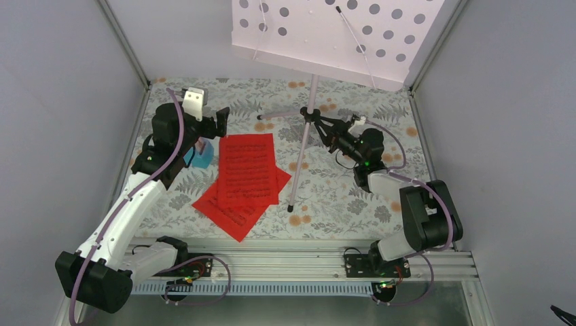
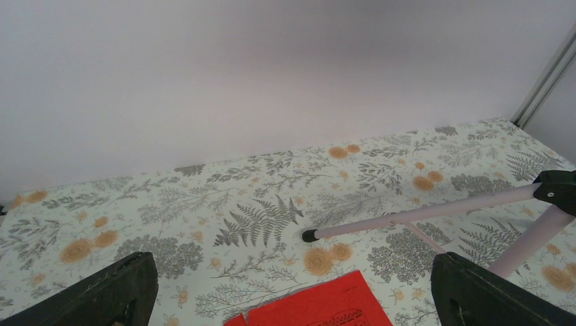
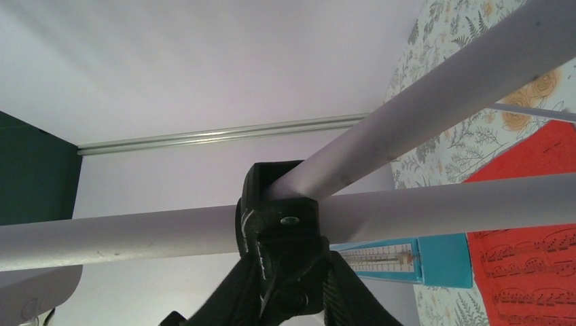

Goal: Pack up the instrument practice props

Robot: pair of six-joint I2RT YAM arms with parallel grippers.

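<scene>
Right gripper (image 1: 320, 126) around music stand (image 1: 312, 88) hub

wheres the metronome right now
In the top view the metronome sits on the left side, half hidden under the left arm, just left of the red sheet-music pages.

Smooth, matt lilac tubes of the music stand (image 1: 312, 92) are standing over thin red paper sheet-music pages (image 1: 247, 170) lying on floral-printed cloth (image 1: 339, 197).

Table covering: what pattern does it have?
Table covering: grey ferns and orange flowers on white; best seen in left wrist view.
</scene>
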